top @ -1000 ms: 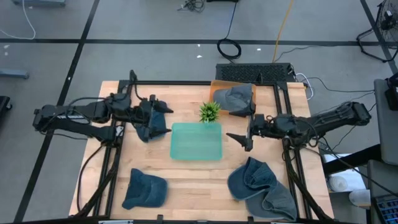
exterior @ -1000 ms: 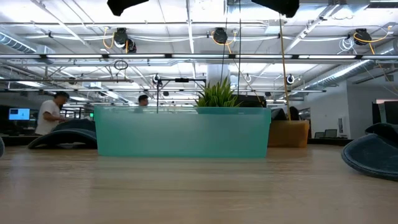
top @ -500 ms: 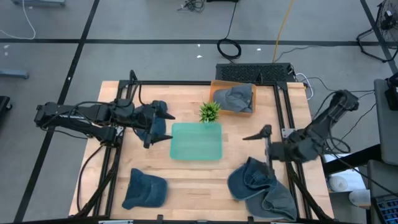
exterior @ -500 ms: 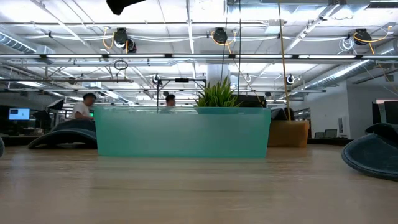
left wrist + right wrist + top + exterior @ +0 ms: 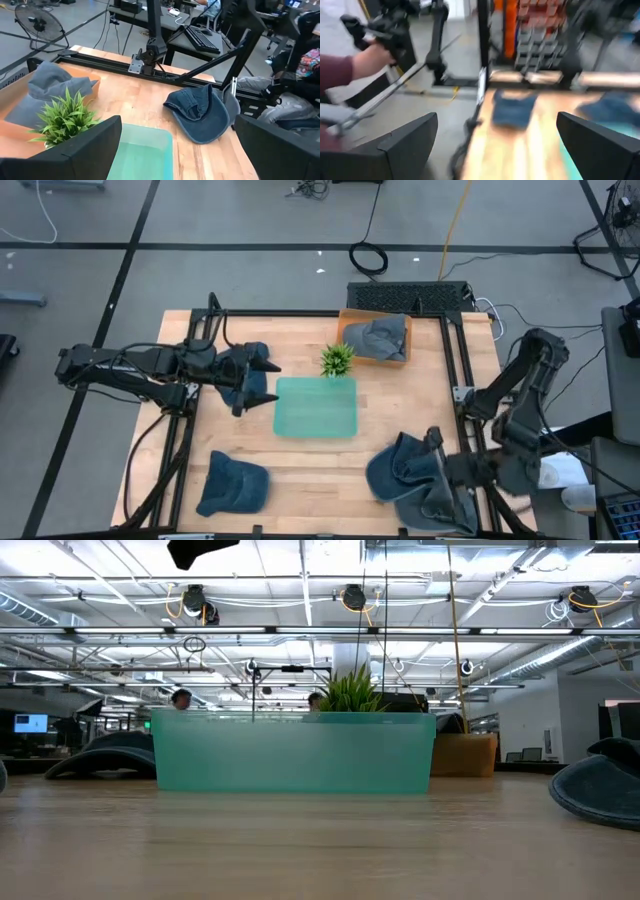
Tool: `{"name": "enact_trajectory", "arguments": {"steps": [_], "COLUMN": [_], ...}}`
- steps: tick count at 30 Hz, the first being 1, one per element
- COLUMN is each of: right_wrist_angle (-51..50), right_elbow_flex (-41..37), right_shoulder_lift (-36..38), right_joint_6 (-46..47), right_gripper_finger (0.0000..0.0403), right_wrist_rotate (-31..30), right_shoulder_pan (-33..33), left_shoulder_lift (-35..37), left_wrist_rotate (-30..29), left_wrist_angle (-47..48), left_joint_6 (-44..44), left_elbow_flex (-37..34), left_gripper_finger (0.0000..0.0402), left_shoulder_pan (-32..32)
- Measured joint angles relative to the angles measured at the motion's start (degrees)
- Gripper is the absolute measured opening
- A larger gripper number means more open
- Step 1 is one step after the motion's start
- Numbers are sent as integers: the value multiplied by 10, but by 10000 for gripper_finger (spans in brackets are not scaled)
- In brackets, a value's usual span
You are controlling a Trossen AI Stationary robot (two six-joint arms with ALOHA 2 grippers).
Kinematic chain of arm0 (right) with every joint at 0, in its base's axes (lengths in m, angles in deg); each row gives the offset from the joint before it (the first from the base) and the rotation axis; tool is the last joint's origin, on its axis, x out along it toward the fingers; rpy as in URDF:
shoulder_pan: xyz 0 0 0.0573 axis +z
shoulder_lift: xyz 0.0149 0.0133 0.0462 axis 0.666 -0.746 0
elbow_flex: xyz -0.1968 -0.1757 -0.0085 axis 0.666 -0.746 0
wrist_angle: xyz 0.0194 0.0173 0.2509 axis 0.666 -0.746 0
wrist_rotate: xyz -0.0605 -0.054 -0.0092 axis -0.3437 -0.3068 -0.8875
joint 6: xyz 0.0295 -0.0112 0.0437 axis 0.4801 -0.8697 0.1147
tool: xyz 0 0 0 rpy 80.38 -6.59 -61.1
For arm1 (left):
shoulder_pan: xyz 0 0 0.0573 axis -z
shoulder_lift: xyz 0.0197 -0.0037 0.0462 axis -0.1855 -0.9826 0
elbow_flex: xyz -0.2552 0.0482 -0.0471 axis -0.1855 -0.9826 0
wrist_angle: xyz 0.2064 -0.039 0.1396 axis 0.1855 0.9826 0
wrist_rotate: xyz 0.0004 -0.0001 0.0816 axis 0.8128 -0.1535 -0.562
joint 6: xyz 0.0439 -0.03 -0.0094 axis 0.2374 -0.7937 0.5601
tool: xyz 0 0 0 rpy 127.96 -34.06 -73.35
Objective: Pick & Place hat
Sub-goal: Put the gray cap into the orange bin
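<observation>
Right wrist view blurred — a person's hand [image 5: 367,60] cut off at the edge.

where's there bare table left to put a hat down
Bare wood lies along the near edge between the near-left hat and the near-right hats, in front of the green bin. Another patch sits right of the bin, below the orange box. The left side is crowded by the left hand over a hat.

Worktop [image 5: 140,105]: denim hat [image 5: 197,112] at 3 o'clock of green plant [image 5: 65,117]; teal bin [image 5: 142,152] between dark spread fingers [image 5: 75,155].
</observation>
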State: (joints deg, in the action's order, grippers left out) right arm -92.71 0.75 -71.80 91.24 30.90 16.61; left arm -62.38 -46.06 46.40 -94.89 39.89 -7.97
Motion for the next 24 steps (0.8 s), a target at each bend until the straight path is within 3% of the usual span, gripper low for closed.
{"name": "enact_trajectory", "arguments": {"steps": [4, 17, 24], "right_wrist_angle": [-100, -193, -227], "right_elbow_flex": [68, 172, 172], "right_shoulder_lift": [-53, -191, -267], "right_joint_6": [130, 406, 570], "right_gripper_finger": [396, 396, 396], "right_wrist_rotate": [50, 264, 456], "right_shoulder_pan": [7, 7, 3], "left_shoulder_lift": [0, 0, 0], "left_wrist_rotate": [0, -1, -1], "left_wrist_angle": [0, 0, 5], "left_joint_6": [-3, -43, -54], "left_elbow_flex": [0, 0, 0], "left_gripper_finger": [395, 395, 395], "left_shoulder_pan": [0, 0, 0]}}
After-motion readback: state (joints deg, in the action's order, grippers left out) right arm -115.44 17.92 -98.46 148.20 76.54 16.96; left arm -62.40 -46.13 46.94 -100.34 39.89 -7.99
